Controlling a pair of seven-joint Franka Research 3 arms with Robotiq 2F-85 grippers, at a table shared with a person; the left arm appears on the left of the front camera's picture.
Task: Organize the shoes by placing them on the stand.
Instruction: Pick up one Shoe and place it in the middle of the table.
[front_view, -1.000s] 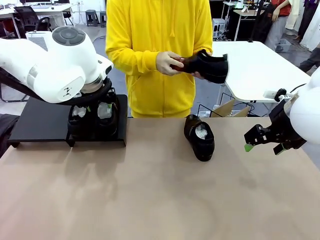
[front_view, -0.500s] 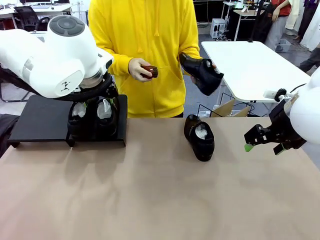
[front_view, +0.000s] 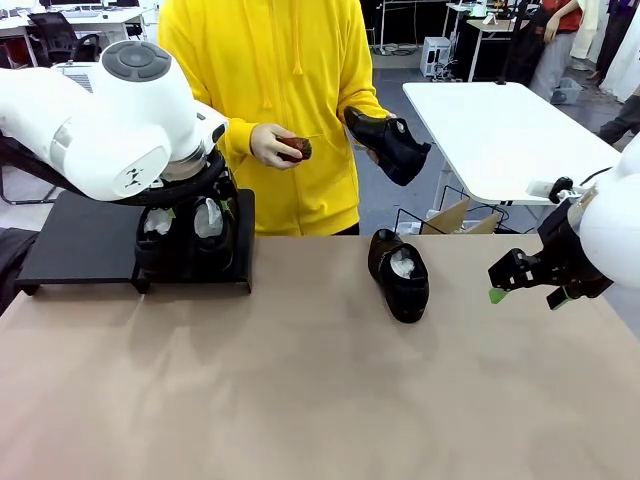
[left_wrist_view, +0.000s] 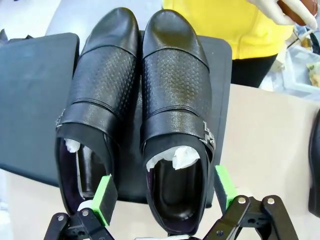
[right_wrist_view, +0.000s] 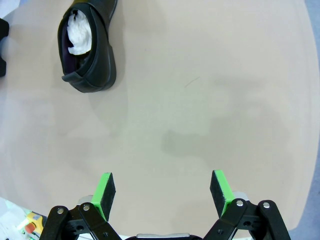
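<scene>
Over the right end of the stand (front_view: 80, 245): left gripper (left_wrist_view: 164, 190), jaws spread wide, nothing in its grasp. Its green pads (left_wrist_view: 106, 195) either side of the heel of the right-hand shoe (left_wrist_view: 175, 100), one pad above the heel rim of the left neighbour (left_wrist_view: 97, 100); contact with the leather impossible to tell. Both shoes side by side and touching, toes toward the far side, white paper (left_wrist_view: 182, 157) in each opening. Little margin between the right-hand shoe and the stand's right edge; heels down by the near edge. Left of the pair, a broad stretch of bare black platform, open room all the way to the left edge.

Farther out, at the right side of the table (front_view: 300, 400): right gripper (right_wrist_view: 162, 190), likewise fully open and empty, hanging above bare tan surface close to the right edge. Wide open tabletop between it and the third shoe (front_view: 398, 275), well apart to its left, lying alone mid-table toward the far edge. Whole near half of the table free for movement.

Beyond the far edge: fourth shoe (front_view: 388, 145) held up off the table by the person (front_view: 290, 80) in yellow, a small reddish-brown brush (front_view: 295, 148) in the same person's grasp.

Count: four shoes, two on the stand, one on the table, one held up; one stand; one brush; two grippers.
</scene>
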